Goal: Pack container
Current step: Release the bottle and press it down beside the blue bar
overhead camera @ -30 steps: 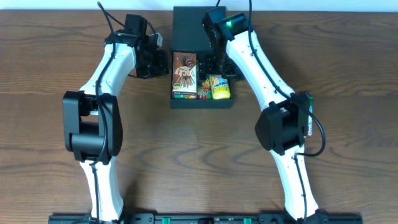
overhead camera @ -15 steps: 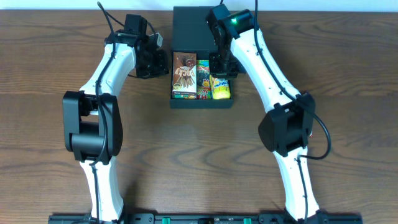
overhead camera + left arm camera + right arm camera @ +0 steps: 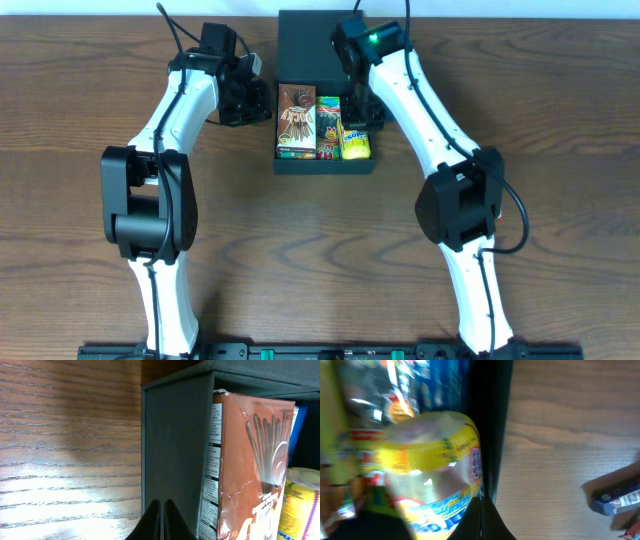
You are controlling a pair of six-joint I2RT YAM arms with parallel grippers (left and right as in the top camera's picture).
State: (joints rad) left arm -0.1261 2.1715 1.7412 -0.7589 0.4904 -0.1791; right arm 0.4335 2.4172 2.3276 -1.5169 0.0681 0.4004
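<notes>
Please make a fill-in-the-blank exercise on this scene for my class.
The brown packet lies in the container on the robot's ____ side.
The container's lid stands ____.
The left gripper has its jaws ____.
The table is made of ____.
Missing words: left; open; shut; wood.

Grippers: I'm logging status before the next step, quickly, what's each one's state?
Left gripper: closed, holding nothing visible.
Right gripper: closed; any hold cannot be told.
</notes>
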